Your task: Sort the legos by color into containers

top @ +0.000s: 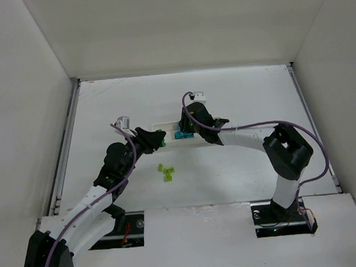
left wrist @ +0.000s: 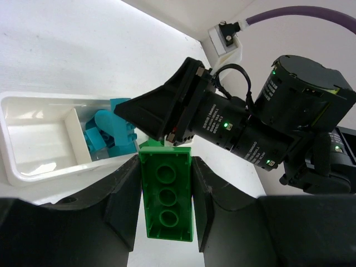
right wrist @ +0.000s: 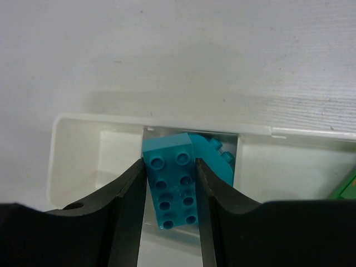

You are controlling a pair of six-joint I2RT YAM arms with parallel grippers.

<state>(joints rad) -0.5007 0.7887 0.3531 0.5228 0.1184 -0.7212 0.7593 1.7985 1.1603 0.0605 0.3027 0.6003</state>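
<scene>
Nearest the left wrist lens, the left hand [left wrist: 166, 181] is clenched on a dark green brick [left wrist: 167, 206]. Its 2 fingers press the long sides, and the hollow underside with 3 round tubes faces the lens. The brick's far end sits well above the white tray [left wrist: 22, 173]. The right arm's black wrist housing [left wrist: 222, 125] crowds in right behind that end, leaving very little room; whether they touch I cannot tell.

From the right wrist, the right hand [right wrist: 169, 172] is grasping a cyan brick [right wrist: 173, 194] studs-up, tilted, over the tray's middle compartment. Another cyan piece [right wrist: 214, 158] lies in that compartment, against the thin divider on its right.

From above, the tray lies crosswise between the 2 hands, the left hand at its left end and the right hand over its middle. 3 pale yellow-green bricks [top: 166, 171] lie loose on the worktop [top: 243, 98] just in front of the tray, between the arms and apart from both hands. White walls close the worktop at the left, right and rear. Bare surface runs broadly behind the tray and off to its right.
</scene>
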